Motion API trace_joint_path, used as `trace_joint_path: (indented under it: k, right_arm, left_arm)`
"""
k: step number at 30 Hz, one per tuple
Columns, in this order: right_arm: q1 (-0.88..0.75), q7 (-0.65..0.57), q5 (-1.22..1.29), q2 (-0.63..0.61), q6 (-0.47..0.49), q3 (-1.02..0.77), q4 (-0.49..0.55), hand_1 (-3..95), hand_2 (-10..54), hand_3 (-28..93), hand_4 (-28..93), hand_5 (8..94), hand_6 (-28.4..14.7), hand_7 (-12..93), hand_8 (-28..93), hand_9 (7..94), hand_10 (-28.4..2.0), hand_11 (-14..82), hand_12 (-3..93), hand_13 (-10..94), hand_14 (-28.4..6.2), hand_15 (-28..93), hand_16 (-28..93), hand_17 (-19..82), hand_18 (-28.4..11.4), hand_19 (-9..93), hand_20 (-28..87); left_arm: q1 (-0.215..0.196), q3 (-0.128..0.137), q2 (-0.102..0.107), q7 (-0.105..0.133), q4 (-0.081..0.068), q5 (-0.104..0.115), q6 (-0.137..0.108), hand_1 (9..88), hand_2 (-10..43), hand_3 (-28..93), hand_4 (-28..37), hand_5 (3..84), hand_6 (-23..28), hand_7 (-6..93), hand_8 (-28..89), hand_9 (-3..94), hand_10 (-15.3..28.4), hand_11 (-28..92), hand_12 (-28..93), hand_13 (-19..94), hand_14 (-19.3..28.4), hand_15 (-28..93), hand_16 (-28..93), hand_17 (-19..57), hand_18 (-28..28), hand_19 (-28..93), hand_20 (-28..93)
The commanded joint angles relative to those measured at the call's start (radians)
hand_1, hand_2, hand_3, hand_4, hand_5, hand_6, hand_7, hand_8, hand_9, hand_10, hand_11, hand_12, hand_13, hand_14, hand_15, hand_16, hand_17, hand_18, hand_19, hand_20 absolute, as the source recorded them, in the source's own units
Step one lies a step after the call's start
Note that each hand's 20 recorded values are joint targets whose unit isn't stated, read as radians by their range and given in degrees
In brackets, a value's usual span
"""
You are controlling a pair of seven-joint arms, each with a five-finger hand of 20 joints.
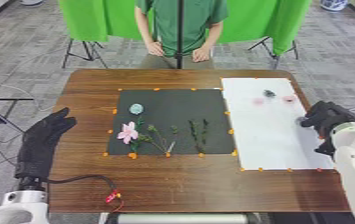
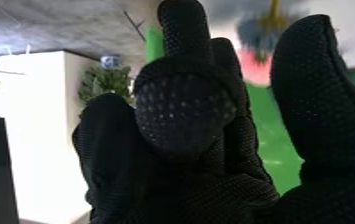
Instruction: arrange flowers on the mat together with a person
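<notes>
A dark mat [image 1: 169, 112] carries a pale blue flower [image 1: 136, 108], a pink flower [image 1: 128, 132], thin green stems with small buds [image 1: 157, 138] and two dark green sprigs [image 1: 204, 136]. The robot's left hand [image 1: 45, 140] is left of the mat, fingers extended, holding nothing. My right hand [image 1: 327, 120] is at the white sheet's right edge beside a pale round thing [image 1: 301, 121]. In the right wrist view, the right hand [image 2: 191, 165] has relaxed fingers apart from the thumb; blurred pink [image 2: 255, 65] and bluish shapes [image 2: 262, 32] appear beyond.
On the white sheet [image 1: 276, 135] are a dark bluish flower [image 1: 269, 93] and two faint pink ones [image 1: 259, 101]. Small orange tabs line the mat and sheet. A cable [image 1: 89, 177] lies on the table near the left arm. Green cloth [image 1: 244, 25] hangs beyond the table.
</notes>
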State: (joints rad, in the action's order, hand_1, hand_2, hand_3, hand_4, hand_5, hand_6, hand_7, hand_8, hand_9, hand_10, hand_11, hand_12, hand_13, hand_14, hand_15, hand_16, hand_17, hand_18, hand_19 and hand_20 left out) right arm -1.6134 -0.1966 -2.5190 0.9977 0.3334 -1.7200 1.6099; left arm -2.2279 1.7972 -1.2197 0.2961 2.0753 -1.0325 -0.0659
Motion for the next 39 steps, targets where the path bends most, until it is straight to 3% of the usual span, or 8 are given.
trace_joint_path:
  k: [1, 7, 15, 17, 19, 29, 34, 39]
  right_arm:
    - [-0.006, 0.007, -0.021, 0.036, -0.014, 0.017, -0.01, 41.1, -9.5, 65, -28, 59.5, 0.9, 14, -11, 84.2, -11.4, 13.8, 12.5, 94, -1.6, 58, 18, 70, -10.0, 93, 49]
    - [-0.022, 0.027, -0.045, 0.038, -0.062, 0.039, -0.017, 42.5, -9.5, 65, -28, 59.8, 0.6, 14, -11, 84.5, -11.2, 14.2, 12.6, 94, -1.0, 59, 18, 70, -10.0, 93, 51]
    - [-0.035, 0.04, -0.079, 0.035, -0.137, 0.098, -0.043, 51.2, -9.5, 62, -28, 68.2, 3.4, 17, -12, 88.9, -10.9, 13.5, 16.1, 94, -0.4, 62, 17, 72, -10.3, 93, 54]
    - [-0.03, 0.035, -0.07, 0.032, -0.154, 0.112, -0.052, 56.4, -9.5, 57, -27, 72.0, 3.3, 17, -4, 91.3, -10.3, 10.3, 20.3, 94, -0.3, 63, 17, 72, -10.4, 93, 54]
    - [-0.029, 0.037, -0.064, 0.029, -0.169, 0.116, -0.052, 66.6, -9.5, 41, -19, 79.4, 3.2, 17, 0, 93.5, -9.5, 10.1, 23.1, 94, -0.4, 65, 16, 73, -10.7, 93, 55]
    - [0.023, -0.056, 0.114, -0.054, -0.233, 0.174, 0.185, 67.3, -9.5, 49, -21, 85.8, 2.1, 18, 4, 93.7, -9.4, 18.9, 22.9, 94, 0.0, 68, 17, 74, -11.8, 93, 58]
    - [0.123, -0.003, 0.172, -0.072, -0.211, 0.284, 0.282, 66.9, -9.5, 50, -21, 86.3, 2.1, 17, 5, 93.7, -9.4, 19.7, 22.8, 94, 0.1, 68, 17, 74, -11.9, 93, 59]
    - [0.28, 0.107, 0.205, -0.045, -0.154, 0.484, 0.273, 66.3, -9.5, 51, -21, 86.4, 2.2, 17, 5, 93.7, -9.2, 19.0, 22.9, 94, 0.2, 69, 17, 74, -12.0, 93, 59]
  left_arm:
    - [-0.009, 0.002, -0.023, -0.017, -0.001, -0.002, 0.022, 22.2, 1.0, 65, -22.9, 47.1, 3.2, 14.1, -6, 47.0, 13.3, 19, 16, 35, 17.6, 12, 6, 2.6, 13.8, 7, 17]
    - [-0.01, 0.005, -0.029, -0.024, 0.001, -0.004, 0.022, 22.3, 1.1, 65, -22.8, 47.2, 3.1, 14.1, -6, 47.1, 13.3, 20, 16, 35, 17.5, 12, 6, 2.5, 13.8, 7, 17]
    - [-0.007, 0.012, -0.04, -0.036, 0.001, -0.01, 0.033, 22.5, 1.3, 65, -22.7, 47.2, 3.1, 14.2, -6, 46.8, 13.0, 20, 16, 35, 17.5, 12, 6, 2.4, 13.9, 7, 17]
    - [-0.008, 0.011, -0.042, -0.035, 0.001, -0.008, 0.03, 22.5, 1.3, 65, -22.6, 47.2, 3.1, 14.2, -6, 46.9, 13.0, 20, 16, 35, 17.4, 12, 6, 2.4, 13.9, 7, 17]
    - [-0.008, 0.013, -0.041, -0.035, 0.001, -0.008, 0.03, 22.6, 1.3, 65, -22.6, 47.2, 3.1, 14.3, -6, 46.9, 13.0, 20, 16, 35, 17.4, 12, 6, 2.4, 13.9, 7, 17]
    - [-0.02, 0.027, -0.039, -0.042, 0.008, -0.005, 0.029, 22.6, 1.3, 65, -22.5, 47.1, 3.1, 14.3, -6, 47.1, 13.1, 20, 16, 35, 17.5, 12, 6, 2.2, 14.0, 8, 17]
    - [-0.017, 0.026, -0.034, -0.046, 0.007, -0.006, 0.032, 22.6, 1.3, 65, -22.5, 47.1, 3.0, 14.4, -6, 46.9, 13.0, 20, 16, 35, 17.4, 12, 6, 2.1, 14.1, 8, 17]
    - [-0.02, 0.023, -0.02, -0.041, 0.005, 0.002, 0.022, 22.5, 1.4, 65, -22.6, 47.1, 2.9, 14.4, -6, 46.9, 13.1, 20, 16, 35, 17.4, 12, 6, 2.1, 14.1, 8, 17]
